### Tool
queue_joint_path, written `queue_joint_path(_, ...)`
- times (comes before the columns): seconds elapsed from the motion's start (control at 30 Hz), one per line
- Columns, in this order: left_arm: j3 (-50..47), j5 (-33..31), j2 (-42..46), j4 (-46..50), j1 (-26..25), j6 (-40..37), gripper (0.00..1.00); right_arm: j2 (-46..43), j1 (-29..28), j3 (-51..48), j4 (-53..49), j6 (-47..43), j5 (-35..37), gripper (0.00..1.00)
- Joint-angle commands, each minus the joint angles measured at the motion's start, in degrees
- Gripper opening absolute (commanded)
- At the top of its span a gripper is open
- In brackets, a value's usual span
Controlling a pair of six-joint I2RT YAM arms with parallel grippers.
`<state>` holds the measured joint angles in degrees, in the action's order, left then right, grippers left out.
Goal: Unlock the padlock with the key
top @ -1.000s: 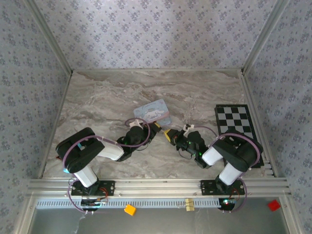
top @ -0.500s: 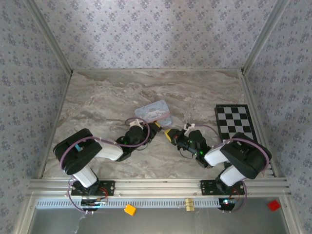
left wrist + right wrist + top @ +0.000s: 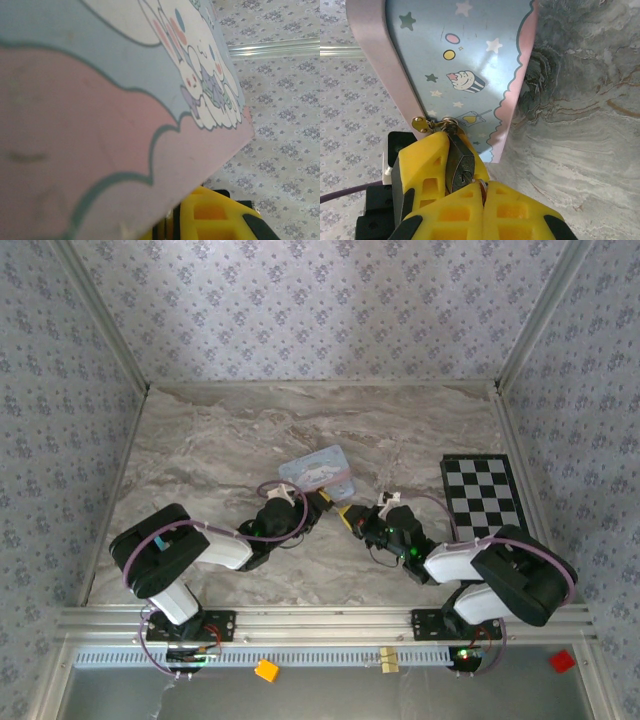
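The light-blue cartoon case [image 3: 315, 471] lies mid-table, and its pink-edged lid [image 3: 100, 125] covers most of the left wrist view. The small black padlock [image 3: 460, 166] hangs by its pale loop from the case's brass hasp [image 3: 422, 123]. My left gripper [image 3: 320, 502] is shut on the padlock, with one yellow finger [image 3: 420, 167] on each side of the body. My right gripper [image 3: 484, 194] is shut on the key [image 3: 482, 185], whose tip sits at the keyhole [image 3: 465, 176] in the padlock's bottom face. In the top view the right gripper [image 3: 349, 516] meets the left one nose to nose.
A black-and-white checkerboard [image 3: 487, 502] lies at the right side of the marble table [image 3: 220, 440]. Patterned walls close in the back and both sides. An aluminium rail [image 3: 320, 620] runs along the near edge by the arm bases.
The right arm's elbow has swung out to the right while its gripper stayed at the padlock. The case has tilted and shifted a little. The left arm has barely moved.
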<state>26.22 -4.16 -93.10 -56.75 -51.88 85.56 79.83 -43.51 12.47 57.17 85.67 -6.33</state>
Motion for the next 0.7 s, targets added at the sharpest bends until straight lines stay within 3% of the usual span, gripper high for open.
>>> queue_joint_path(0.0, 2.6, 6.49, -0.33, -2.5, -2.87, 0.13, 0.0, 1.87, -2.5, 3.6, 8.57, -1.22, -2.32, 0.0)
queue_joint_path(0.13, 3.22, 6.1, -0.59, -2.47, -3.75, 0.05, 0.0, 4.81, -3.84, 4.8, 14.04, -0.59, -2.38, 0.0)
queue_joint_path(0.27, 3.34, 6.1, -1.18, -3.31, -4.02, 0.46, 0.0, 4.22, -4.16, 4.81, 13.18, -1.26, -1.65, 0.0)
queue_joint_path(0.43, 3.31, 6.28, -0.52, -2.53, -4.2, 0.31, 0.0, 3.28, 1.03, 1.6, 12.79, -0.84, -2.91, 0.0)
queue_joint_path(0.67, 4.01, 6.89, -0.42, -2.19, -4.64, 0.22, 0.0, 2.08, 2.02, 2.96, 10.36, -2.17, -3.56, 0.0)
